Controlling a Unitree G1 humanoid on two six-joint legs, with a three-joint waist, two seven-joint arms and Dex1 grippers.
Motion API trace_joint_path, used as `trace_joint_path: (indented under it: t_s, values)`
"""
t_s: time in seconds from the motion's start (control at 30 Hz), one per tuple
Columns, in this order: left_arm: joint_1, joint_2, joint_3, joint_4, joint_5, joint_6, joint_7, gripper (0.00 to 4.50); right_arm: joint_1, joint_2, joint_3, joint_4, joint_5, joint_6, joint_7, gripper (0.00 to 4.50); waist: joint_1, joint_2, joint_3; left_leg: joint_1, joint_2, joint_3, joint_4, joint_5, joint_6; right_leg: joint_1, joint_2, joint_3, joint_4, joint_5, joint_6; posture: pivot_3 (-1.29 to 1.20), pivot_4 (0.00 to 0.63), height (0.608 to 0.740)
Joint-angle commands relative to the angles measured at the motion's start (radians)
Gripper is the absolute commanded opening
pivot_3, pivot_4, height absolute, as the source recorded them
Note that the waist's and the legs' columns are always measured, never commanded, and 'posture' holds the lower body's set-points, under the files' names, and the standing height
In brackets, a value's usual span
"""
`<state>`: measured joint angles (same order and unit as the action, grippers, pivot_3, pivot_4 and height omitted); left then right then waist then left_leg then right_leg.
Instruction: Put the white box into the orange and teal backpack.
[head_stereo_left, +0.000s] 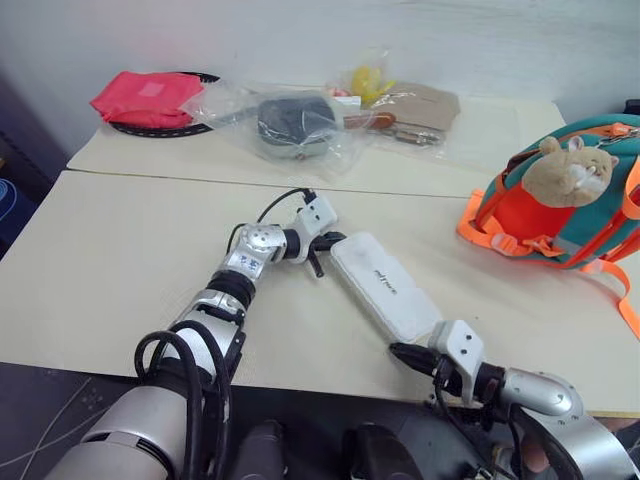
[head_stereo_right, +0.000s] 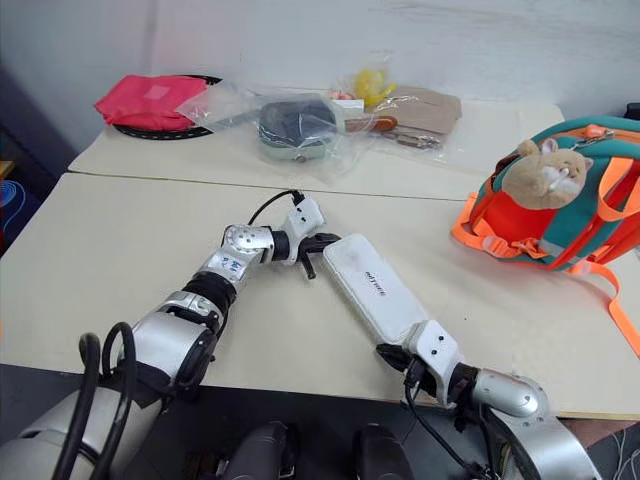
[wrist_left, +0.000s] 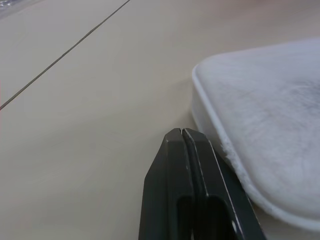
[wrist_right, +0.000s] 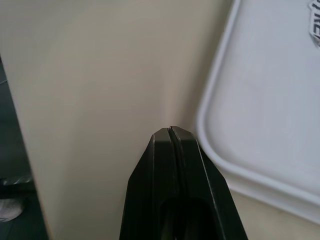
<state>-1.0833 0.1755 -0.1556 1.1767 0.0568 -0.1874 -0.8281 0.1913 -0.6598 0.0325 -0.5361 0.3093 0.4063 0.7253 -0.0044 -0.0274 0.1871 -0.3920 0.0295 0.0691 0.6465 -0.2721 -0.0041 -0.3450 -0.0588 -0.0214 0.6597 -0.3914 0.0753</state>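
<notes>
Flat, white box (head_stereo_left: 385, 286) between both closed grippers

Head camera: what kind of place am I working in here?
Probably an indoor lab or test room, not a home. Two plain beige tables stand pushed together against a bare white wall, with loose test items laid out: the white box, the orange and teal backpack, a bagged grey item.

head pair looks down over table (head_stereo_left: 120, 250); wrist cams hug white box (wrist_left: 270, 125) ends
</notes>
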Motion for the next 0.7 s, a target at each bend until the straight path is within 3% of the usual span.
trace_joint_path:
  t_s: [0.03, 0.27, 0.43, 0.57, 0.7]
  values:
    - [0.056, 0.052, 0.010, -0.107, -0.035, -0.007, -0.167, 0.04, -0.059, -0.057, -0.061, 0.043, -0.002, 0.007, 0.028, 0.00, -0.004, 0.000, 0.000, 0.000, 0.000, 0.000, 0.000, 0.000, 0.000, 0.000, 0.000, 0.000, 0.000, 0.000, 0.000, 0.00, 0.150, 0.740]
    - [0.282, 0.154, -0.006, -0.492, -0.059, 0.135, -0.251, 0.04, -0.134, -0.215, -0.092, 0.160, 0.081, 0.066, 0.233, 0.00, 0.001, 0.001, 0.000, 0.000, 0.000, -0.002, 0.000, 0.000, 0.000, 0.001, 0.000, 0.000, 0.000, 0.000, 0.000, 0.00, 0.150, 0.740]
    - [0.396, 0.181, 0.047, -0.741, -0.089, 0.288, -0.136, 0.04, -0.123, -0.299, -0.224, 0.273, 0.124, 0.049, 0.328, 0.00, 0.004, 0.001, 0.000, 0.001, 0.000, -0.002, 0.002, -0.002, 0.004, 0.003, -0.001, 0.000, -0.001, 0.000, 0.000, 0.00, 0.150, 0.740]
    - [0.402, 0.167, 0.081, -0.794, -0.091, 0.366, -0.024, 0.04, -0.135, -0.331, -0.288, 0.402, 0.061, -0.002, 0.299, 0.00, 0.003, 0.001, 0.000, 0.001, -0.001, -0.003, 0.002, -0.004, 0.007, 0.004, -0.002, -0.001, -0.001, 0.000, 0.000, 0.00, 0.150, 0.740]
    - [0.328, 0.116, 0.086, -0.721, -0.090, 0.381, 0.052, 0.04, -0.195, -0.304, -0.265, 0.489, 0.006, -0.033, 0.243, 0.00, 0.003, 0.001, 0.000, 0.001, 0.000, -0.002, 0.002, -0.002, 0.004, 0.004, -0.001, -0.001, -0.001, 0.000, 0.000, 0.00, 0.150, 0.740]
